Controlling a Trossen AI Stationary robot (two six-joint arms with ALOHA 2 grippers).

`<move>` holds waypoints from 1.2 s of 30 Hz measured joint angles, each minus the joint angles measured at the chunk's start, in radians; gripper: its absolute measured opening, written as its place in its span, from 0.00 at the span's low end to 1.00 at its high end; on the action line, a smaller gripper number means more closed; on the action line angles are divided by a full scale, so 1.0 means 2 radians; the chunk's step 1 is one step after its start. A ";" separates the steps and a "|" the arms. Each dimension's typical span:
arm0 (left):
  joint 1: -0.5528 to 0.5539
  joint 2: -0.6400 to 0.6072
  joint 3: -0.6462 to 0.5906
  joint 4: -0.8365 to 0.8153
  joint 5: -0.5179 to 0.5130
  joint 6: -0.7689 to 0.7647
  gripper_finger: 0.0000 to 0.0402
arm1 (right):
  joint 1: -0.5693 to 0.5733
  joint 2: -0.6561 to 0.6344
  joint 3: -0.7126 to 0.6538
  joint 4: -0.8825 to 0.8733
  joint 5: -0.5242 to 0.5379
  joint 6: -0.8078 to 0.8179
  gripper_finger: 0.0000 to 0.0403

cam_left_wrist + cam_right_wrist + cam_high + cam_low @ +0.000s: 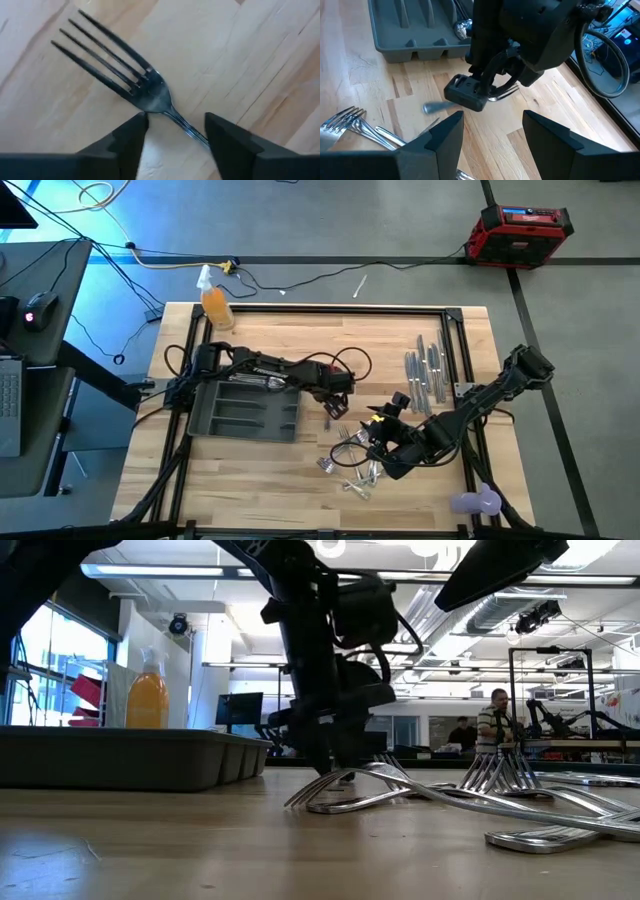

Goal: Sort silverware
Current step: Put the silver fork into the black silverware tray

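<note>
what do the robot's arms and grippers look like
Both arms are dark, near black, built of jointed tube links with black cables looping along them. The left gripper and right gripper each have two flat, wedge-shaped dark fingers. The right arm carries a small yellow marking near its wrist.

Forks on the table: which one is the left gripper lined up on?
The lone fork lying apart from the pile, beside the tray. The left gripper straddles its handle; the other forks sit clustered by the right gripper.
</note>
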 joint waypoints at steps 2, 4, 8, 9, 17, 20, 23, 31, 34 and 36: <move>0.002 0.000 0.000 0.000 0.000 0.020 0.30 | 0.000 0.000 0.000 0.000 0.000 0.000 0.48; 0.002 0.000 -0.001 0.003 0.000 0.041 0.18 | 0.000 0.000 0.000 0.002 0.000 0.000 0.48; 0.000 0.001 0.004 0.020 -0.012 0.079 0.03 | 0.000 0.000 0.000 0.002 0.000 0.000 0.48; -0.001 0.002 0.010 0.021 -0.017 0.086 0.03 | 0.000 0.000 0.000 0.002 0.000 0.000 0.48; -0.023 -0.007 0.104 -0.012 -0.032 0.196 0.01 | 0.000 0.000 0.000 0.002 0.000 0.000 0.48; -0.042 -0.019 0.145 -0.086 -0.029 0.300 0.00 | 0.000 0.000 0.000 0.002 0.000 0.000 0.48; -0.066 -0.034 0.161 -0.208 -0.069 0.358 0.00 | 0.000 0.000 0.000 0.002 0.000 0.000 0.48; -0.081 -0.077 0.092 -0.372 -0.082 0.312 0.00 | 0.000 0.000 0.000 0.003 -0.002 0.003 0.48; -0.082 -0.121 0.016 -0.357 -0.072 0.308 0.00 | 0.000 0.000 0.000 0.003 -0.002 0.005 0.48; -0.079 -0.162 -0.037 -0.331 -0.071 0.299 0.00 | 0.000 0.000 0.000 0.003 -0.002 0.005 0.48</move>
